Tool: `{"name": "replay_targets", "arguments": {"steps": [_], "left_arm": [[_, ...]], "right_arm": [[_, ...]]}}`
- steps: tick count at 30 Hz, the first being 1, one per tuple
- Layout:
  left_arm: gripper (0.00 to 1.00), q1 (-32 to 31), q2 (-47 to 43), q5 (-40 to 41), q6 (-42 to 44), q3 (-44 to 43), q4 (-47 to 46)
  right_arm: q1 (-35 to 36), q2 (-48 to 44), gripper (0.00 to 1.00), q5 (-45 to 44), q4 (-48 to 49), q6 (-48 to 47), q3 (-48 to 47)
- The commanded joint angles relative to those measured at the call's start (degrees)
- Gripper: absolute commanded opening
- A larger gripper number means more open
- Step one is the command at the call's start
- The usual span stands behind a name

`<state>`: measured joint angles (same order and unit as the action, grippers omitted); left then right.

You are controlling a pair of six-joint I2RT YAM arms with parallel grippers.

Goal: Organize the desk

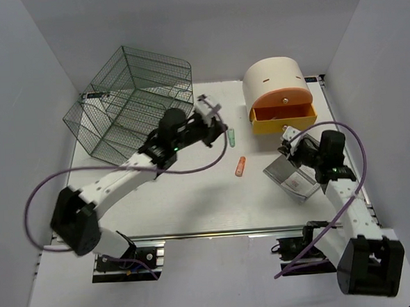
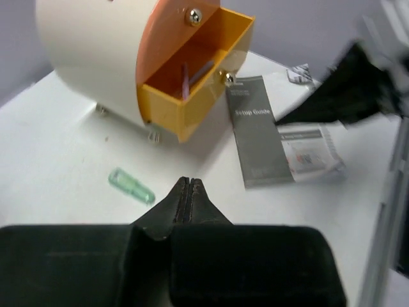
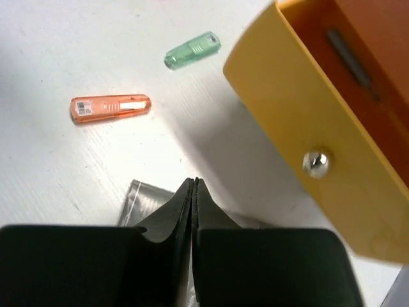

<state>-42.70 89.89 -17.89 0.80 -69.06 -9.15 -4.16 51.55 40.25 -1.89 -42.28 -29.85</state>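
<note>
Two claws, both pinched together with nothing visibly gripped. Left claw (image 2: 185, 187) hangs near a green capsule (image 2: 131, 186). Right claw (image 3: 193, 187) sits over a clear packet (image 2: 300, 150) beside the open yellow drawer (image 1: 283, 118). Orange capsule (image 3: 110, 107) lies between the arms. White counter (image 1: 194, 210) spans under both arms, with the wire cage (image 1: 129, 102) at its far left.

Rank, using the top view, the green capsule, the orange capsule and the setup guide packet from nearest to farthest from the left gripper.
Measured from the left gripper:
1. Green capsule, just off the fingertips, slightly to the right.
2. Orange capsule, in the middle, closer to the arm bases.
3. Setup guide packet, well off to the right side.
</note>
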Motion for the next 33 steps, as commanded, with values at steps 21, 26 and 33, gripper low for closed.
{"name": "replay_targets", "arguments": {"steps": [21,26,33], "left_arm": [[0.08,1.7,-20.8,4.3,0.9,16.1,14.7],[0.19,1.7,-19.8,4.8,1.0,15.5,15.5],[0.31,1.7,-19.0,4.6,0.8,15.2,15.9]], "right_arm": [[13.1,26.8,0.00,-18.2,-8.9,-21.8,-26.1],[14.2,29.7,0.00,-26.4,-1.5,-18.3,-26.8],[14.4,33.3,0.00,-31.1,5.0,-14.9,-29.0]]}}
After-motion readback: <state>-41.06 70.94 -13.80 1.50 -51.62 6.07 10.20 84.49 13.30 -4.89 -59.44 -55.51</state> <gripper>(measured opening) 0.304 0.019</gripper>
